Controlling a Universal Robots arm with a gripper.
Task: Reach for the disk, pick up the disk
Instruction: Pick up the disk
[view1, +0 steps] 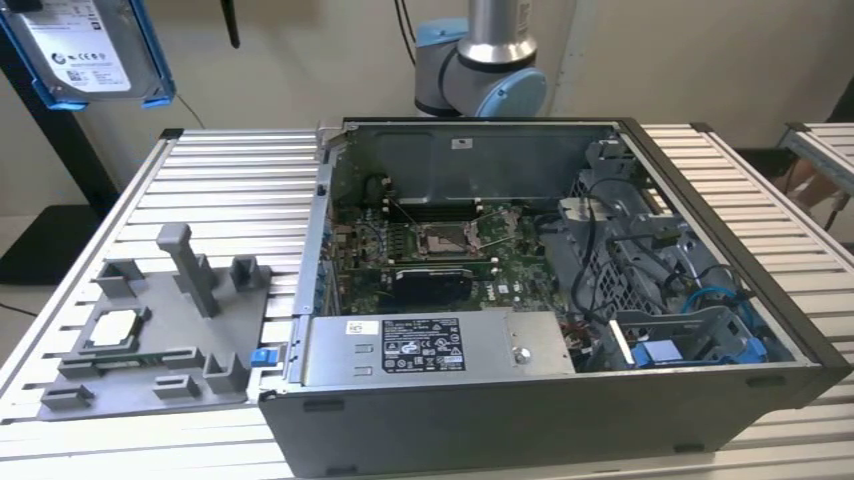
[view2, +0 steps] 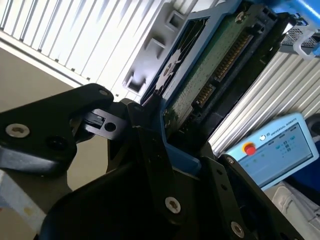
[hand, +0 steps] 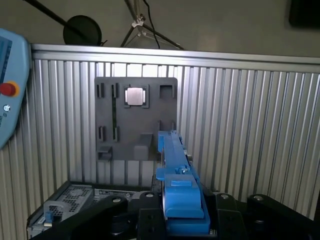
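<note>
gripper (hand: 182, 214) clamped on the hard drive (view1: 87, 45) by its blue frame (hand: 172, 150), above the bench's (view1: 227, 180) far corner; squeezing evenly should prevent tilting.

disk (view1: 88, 48): silver metal, smooth blue plastic frame; table (view1: 227, 180): ribbed bare aluminium; fixture (view1: 139, 376): matt grey plastic

Arm (view1: 477, 62): grey link rising upright from a blue-capped joint.
Hand (hand: 182, 212): black fingers clamped either side of the disk (hand: 172, 150) — firm grip.
</note>
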